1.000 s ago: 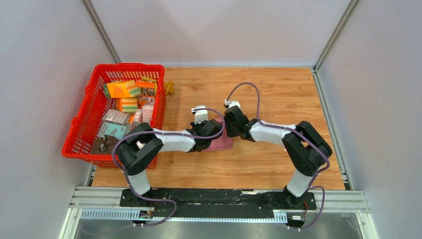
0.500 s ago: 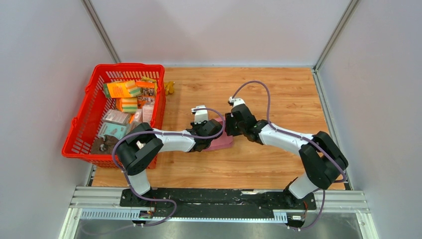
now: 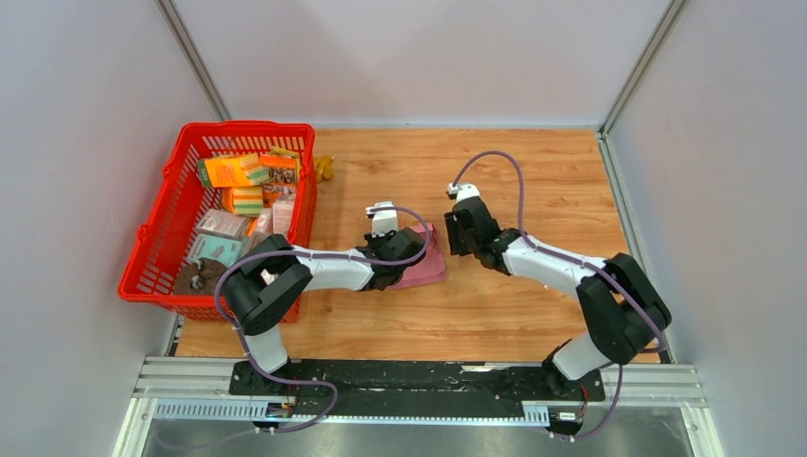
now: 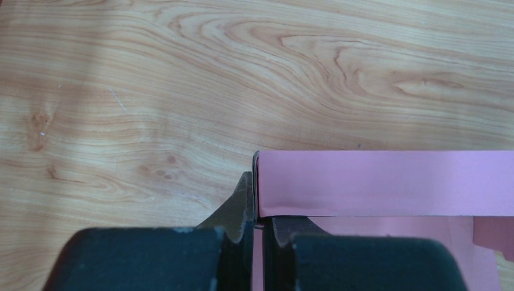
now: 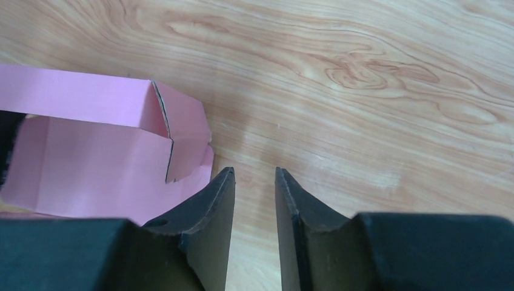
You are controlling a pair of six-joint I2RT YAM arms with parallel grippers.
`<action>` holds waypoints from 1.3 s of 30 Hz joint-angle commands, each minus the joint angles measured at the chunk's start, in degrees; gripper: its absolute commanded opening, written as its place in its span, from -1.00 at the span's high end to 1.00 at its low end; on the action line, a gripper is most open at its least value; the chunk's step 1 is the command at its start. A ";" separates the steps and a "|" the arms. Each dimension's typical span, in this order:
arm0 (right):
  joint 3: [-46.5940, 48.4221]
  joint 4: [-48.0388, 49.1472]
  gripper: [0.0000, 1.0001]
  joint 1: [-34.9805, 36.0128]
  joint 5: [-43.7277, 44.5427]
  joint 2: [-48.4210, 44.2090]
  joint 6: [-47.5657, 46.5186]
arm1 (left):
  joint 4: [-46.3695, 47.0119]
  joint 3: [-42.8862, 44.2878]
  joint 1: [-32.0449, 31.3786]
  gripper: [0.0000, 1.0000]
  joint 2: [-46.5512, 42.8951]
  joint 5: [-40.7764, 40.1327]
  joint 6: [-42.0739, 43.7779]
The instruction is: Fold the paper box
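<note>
The pink paper box [image 3: 423,264] lies partly folded on the wooden table, one side wall standing upright. My left gripper [image 3: 407,249] is shut on the box's left end wall; in the left wrist view the pink wall [image 4: 382,182] runs right from my closed fingertips [image 4: 250,197]. My right gripper [image 3: 456,235] is open and empty, just right of the box and apart from it. In the right wrist view the box [image 5: 103,157] lies at the left with its end flap loose, and my right gripper [image 5: 253,176] has only bare wood between the fingers.
A red plastic basket [image 3: 157,243] with several printed packages stands at the left of the table. A small yellow object [image 3: 324,168] lies beside its far right corner. Grey walls close the table at the back and right.
My right gripper has drawn back to the right, away from the box's right end, and now stands clear of it. The left gripper has kept its hold and place.
</note>
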 commanded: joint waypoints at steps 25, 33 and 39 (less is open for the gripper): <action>-0.32 26.03 0.38 5.34 2.25 9.62 -12.70 | -0.87 -0.14 0.46 1.00 1.27 1.72 -1.30; -0.33 31.06 0.45 5.96 4.62 11.91 -12.44 | -0.87 -0.23 0.46 1.00 1.18 1.63 -1.30; 0.64 32.29 0.78 6.31 4.97 14.71 -10.59 | -0.78 -0.14 0.46 1.00 1.36 1.63 -1.39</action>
